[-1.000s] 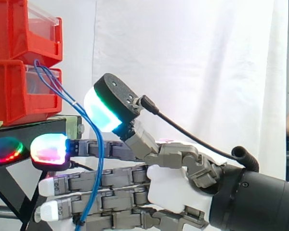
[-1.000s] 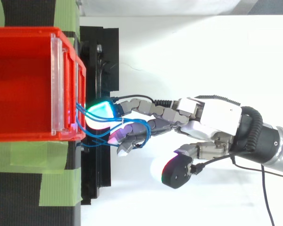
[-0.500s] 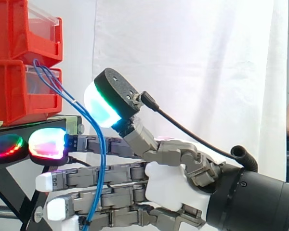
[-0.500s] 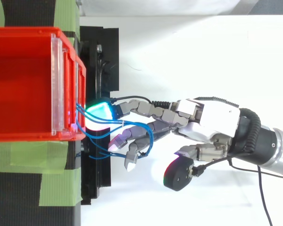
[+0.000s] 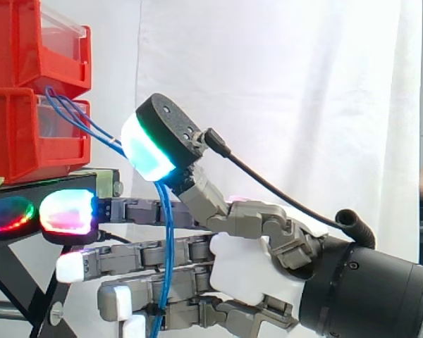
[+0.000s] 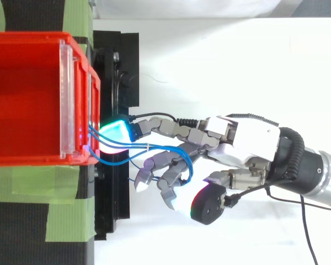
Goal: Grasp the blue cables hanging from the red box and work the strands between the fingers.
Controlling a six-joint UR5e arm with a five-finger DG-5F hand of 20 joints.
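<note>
White curtain hangs behind the stacked red box on its black stand, and from the box's front the blue cables run out and down into the hand just beside it, whose curled fingers hold the strands threaded between them.

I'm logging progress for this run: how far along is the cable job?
Done: the grasp. The blue cables from the red bin pass through the hand. In hand: strands loop between its curled fingers in the top view. Left: more working of the strands; they are not yet let go.
</note>
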